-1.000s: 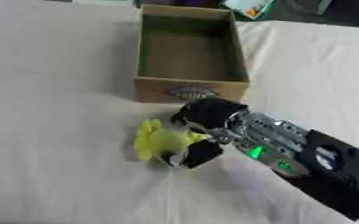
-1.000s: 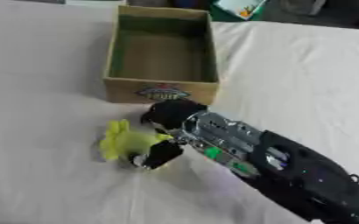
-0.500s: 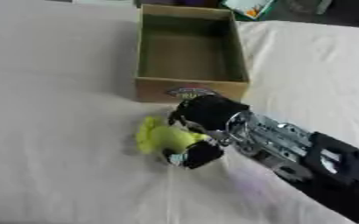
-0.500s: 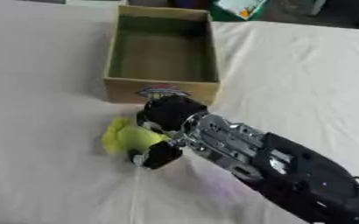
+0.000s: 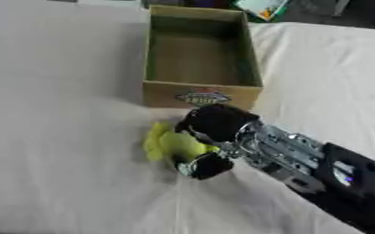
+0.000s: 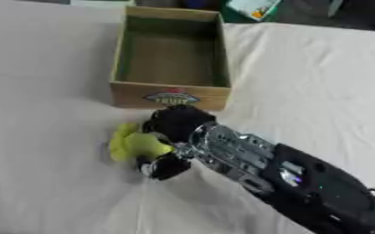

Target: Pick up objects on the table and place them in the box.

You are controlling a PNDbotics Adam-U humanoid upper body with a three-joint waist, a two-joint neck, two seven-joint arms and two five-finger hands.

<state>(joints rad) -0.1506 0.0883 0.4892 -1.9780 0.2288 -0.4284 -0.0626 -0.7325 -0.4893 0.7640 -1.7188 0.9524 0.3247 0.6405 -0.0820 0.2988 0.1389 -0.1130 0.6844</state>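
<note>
Yellow-green soft object lies on the white tablecloth, just in front of the open cardboard box. The right hand curls its fingers and thumb around the object's right side.

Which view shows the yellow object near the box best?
The left eye view. There the yellow object shows a little more of its surface beside the right hand, whose fingers curl round it in front of the box. The right eye view shows nearly the same, with the hand hiding slightly more.
</note>
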